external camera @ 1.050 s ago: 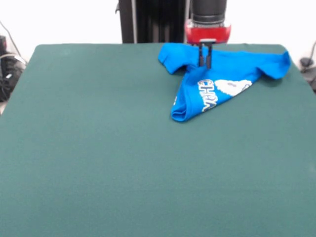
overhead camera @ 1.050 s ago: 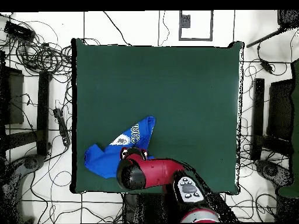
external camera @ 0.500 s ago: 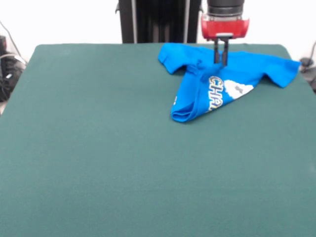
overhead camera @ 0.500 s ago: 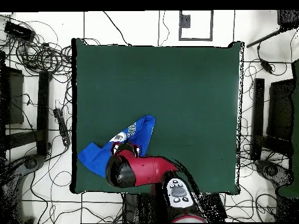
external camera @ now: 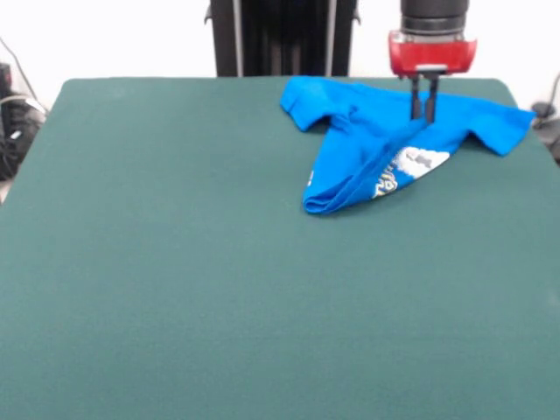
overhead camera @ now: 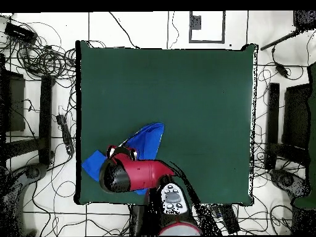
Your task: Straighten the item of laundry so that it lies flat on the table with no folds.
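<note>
The item of laundry (external camera: 367, 140), a bright blue T-shirt, lies crumpled at the far right of the table (external camera: 175, 262). One sleeve points left, another reaches the right edge, and a folded point faces the front. White print shows only partly under a fold. My gripper (external camera: 423, 115) comes straight down onto the shirt's upper right part, its fingers close together and pinching the cloth. In the overhead view the red arm head (overhead camera: 123, 174) covers the gripper and much of the item of laundry (overhead camera: 149, 136), which lies near the lower left corner of the table (overhead camera: 185, 92).
The black pedestal (external camera: 280, 39) rises behind the table's far edge. Cables and stands (overhead camera: 37, 92) lie on the floor around the table. The shirt's right sleeve (external camera: 512, 127) reaches the table's right edge.
My gripper has moved to the right in the front view, dragging cloth with it. The fold now covers most of the white lettering, and the right sleeve has shifted toward the table's edge.
</note>
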Available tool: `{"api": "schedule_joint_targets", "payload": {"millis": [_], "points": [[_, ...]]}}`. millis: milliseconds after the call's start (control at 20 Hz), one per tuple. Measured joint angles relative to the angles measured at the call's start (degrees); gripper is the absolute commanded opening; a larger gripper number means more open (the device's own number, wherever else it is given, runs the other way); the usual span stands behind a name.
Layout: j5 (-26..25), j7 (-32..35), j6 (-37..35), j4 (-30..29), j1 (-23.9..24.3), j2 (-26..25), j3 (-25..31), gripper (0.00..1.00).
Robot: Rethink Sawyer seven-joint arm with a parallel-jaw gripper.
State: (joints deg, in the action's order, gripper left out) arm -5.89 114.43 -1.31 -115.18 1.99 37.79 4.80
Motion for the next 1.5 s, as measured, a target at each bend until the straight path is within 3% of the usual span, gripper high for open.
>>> {"api": "schedule_joint_targets", "payload": {"millis": [550, 1500], "points": [[5.48, 0.0, -3.16, 6.51, -5.51, -0.12, -1.34, 0.0], [6.84, 0.0, -6.81, 13.51, -6.15, -2.53, -2.38, 0.0]]}}
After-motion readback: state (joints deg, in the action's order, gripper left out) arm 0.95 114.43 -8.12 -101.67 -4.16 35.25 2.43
